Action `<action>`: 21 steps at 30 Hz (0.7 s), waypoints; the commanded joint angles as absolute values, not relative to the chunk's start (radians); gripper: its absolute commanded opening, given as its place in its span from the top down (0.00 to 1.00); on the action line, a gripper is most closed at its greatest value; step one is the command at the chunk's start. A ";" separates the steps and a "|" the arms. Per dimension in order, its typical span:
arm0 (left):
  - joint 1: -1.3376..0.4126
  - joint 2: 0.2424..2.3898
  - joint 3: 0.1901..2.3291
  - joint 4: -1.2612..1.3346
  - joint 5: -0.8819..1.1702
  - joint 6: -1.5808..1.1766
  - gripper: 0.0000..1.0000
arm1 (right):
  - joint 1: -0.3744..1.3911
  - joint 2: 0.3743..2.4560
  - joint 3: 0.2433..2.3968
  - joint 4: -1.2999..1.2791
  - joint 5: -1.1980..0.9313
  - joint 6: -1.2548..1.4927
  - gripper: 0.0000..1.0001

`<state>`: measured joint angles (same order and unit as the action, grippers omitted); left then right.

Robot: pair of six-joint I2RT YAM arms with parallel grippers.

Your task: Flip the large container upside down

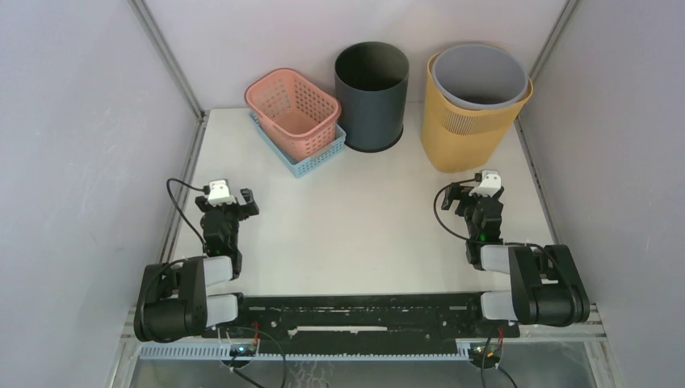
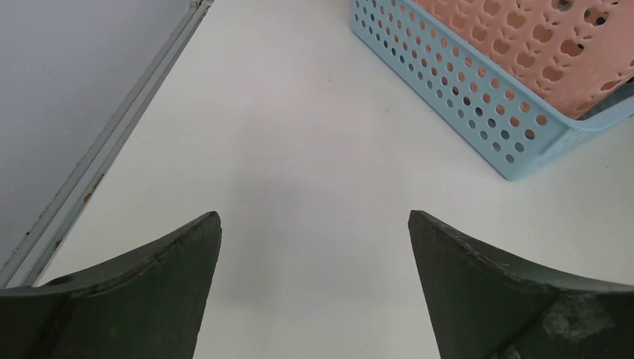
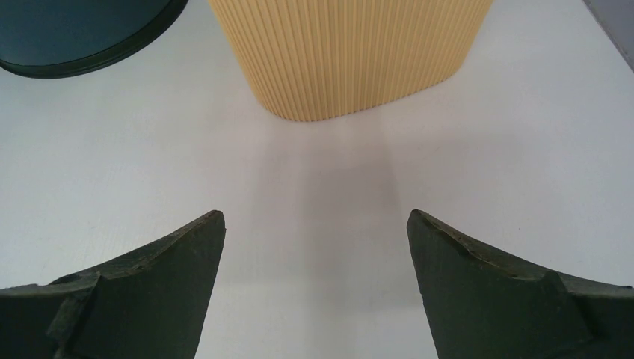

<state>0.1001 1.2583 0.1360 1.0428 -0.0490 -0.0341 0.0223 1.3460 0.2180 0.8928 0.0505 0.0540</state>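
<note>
The large container is a ribbed yellow bin (image 1: 468, 129) with a grey liner (image 1: 481, 74) inside. It stands upright, mouth up, at the back right of the table. Its lower wall fills the top of the right wrist view (image 3: 351, 52). My right gripper (image 1: 475, 200) is open and empty, just in front of the bin and apart from it; its open jaws show in the right wrist view (image 3: 314, 224). My left gripper (image 1: 232, 206) is open and empty over the table's left side; it also shows in the left wrist view (image 2: 314, 224).
A dark cylindrical bin (image 1: 371, 95) stands upright at the back middle, its base in the right wrist view (image 3: 82, 34). A pink perforated basket (image 1: 292, 109) sits in a light blue basket (image 1: 315, 158) at the back left. Grey enclosure walls (image 1: 73, 145) surround the white table (image 1: 347, 226).
</note>
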 commanded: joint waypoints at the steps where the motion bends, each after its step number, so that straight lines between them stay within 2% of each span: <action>1: 0.098 1.254 0.176 1.068 -0.057 -0.019 0.00 | 0.026 1.347 0.250 0.922 0.043 0.058 0.00; 21: 0.088 1.253 0.184 1.061 -0.082 -0.014 0.00 | 0.030 1.342 0.245 0.930 0.039 0.050 0.00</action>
<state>0.1001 1.2583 0.1360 1.0367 -0.0494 -0.0341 0.0223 1.3460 0.2184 0.8928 0.0502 0.0540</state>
